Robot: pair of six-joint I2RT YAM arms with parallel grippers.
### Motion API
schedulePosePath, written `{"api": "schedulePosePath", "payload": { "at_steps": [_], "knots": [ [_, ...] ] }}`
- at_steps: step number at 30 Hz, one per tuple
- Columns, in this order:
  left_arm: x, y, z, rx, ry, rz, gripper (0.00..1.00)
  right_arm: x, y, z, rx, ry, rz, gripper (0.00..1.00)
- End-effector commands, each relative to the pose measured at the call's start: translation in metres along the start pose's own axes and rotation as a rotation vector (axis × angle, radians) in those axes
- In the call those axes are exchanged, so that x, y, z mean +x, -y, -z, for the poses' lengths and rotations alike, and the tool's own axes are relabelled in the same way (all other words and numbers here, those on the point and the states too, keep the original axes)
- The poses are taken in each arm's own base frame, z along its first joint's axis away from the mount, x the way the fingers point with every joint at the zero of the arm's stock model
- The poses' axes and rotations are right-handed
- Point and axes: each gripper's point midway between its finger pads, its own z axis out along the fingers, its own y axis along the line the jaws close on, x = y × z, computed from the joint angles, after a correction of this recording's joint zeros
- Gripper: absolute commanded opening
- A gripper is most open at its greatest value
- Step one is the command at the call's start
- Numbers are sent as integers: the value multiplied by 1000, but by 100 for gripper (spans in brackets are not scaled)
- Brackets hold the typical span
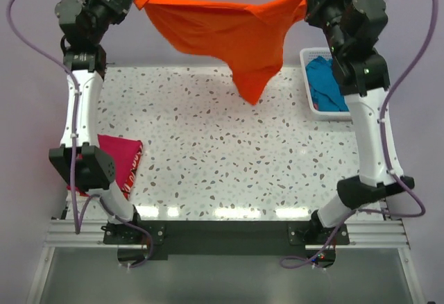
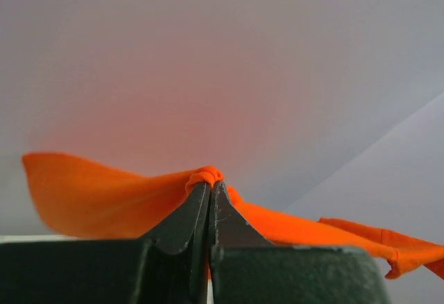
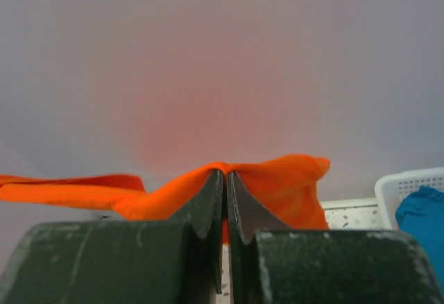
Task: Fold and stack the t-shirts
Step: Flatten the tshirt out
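Soft orange t-shirt (image 1: pixel 229 37) hangs as a sagging band above the speckled tabletop (image 1: pixel 222 151) at 12 o'clock, with one loose point drooping. At 10 o'clock the left hand (image 1: pixel 134 0) pinches a bunched corner, and at 2 o'clock the right hand (image 1: pixel 309 2) pinches the opposite end. The pink t-shirt (image 1: pixel 118 158) lies flat at 8 o'clock. The blue t-shirt (image 1: pixel 325 82) sits crumpled in a white lattice basket (image 1: pixel 310 55) at 3 o'clock.

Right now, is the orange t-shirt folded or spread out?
Spread, not folded: the orange t-shirt hangs stretched between the left gripper and right gripper, both shut on it.
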Motion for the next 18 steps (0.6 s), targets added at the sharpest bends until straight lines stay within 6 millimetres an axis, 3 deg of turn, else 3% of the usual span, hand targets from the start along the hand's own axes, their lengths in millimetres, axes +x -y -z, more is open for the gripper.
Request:
{"api": "schedulePosePath", "payload": {
  "at_steps": [1, 2, 3, 4, 5, 6, 7, 8, 9, 10, 11, 12, 13, 15, 16, 18],
  "knots": [
    [-11, 36, 36, 129, 42, -13, 0, -28, 4, 39, -22, 91, 7, 0],
    [-7, 35, 48, 116, 49, -5, 0, -15, 11, 43, -2, 65, -8, 0],
    [7, 23, 52, 91, 28, 28, 0, 2, 19, 44, 20, 34, -14, 0],
    [46, -18, 57, 15, -35, 81, 0, 37, 34, 55, 49, -36, -11, 0],
    [58, -21, 71, 4, -50, 97, 0, 59, 42, 61, 70, -80, -34, 0],
    [77, -37, 80, -34, -77, 138, 0, 79, 51, 69, 92, -118, -48, 0],
    [121, -76, 97, -113, -137, 191, 0, 134, 73, 78, 145, -227, -40, 0],
    [134, -76, 112, -123, -145, 200, 0, 141, 78, 97, 155, -234, -81, 0],
    [153, -90, 125, -169, -167, 217, 0, 163, 87, 111, 177, -278, -95, 0],
    [200, -123, 152, -270, -242, 260, 0, 221, 109, 130, 220, -396, -84, 0],
    [234, -145, 183, -353, -279, 276, 0, 261, 128, 158, 260, -470, -90, 0],
    [227, -139, 184, -338, -259, 259, 0, 253, 124, 162, 247, -449, -110, 0],
    [259, -158, 214, -395, -304, 274, 0, 302, 140, 185, 281, -555, -125, 0],
    [292, -178, 246, -467, -356, 287, 0, 336, 146, 209, 270, -628, -162, 7],
    [323, -191, 274, -496, -411, 305, 0, 376, 159, 233, 296, -723, -170, 13],
    [345, -198, 297, -517, -453, 307, 1, 420, 165, 265, 298, -841, -222, 16]
  ]
}}
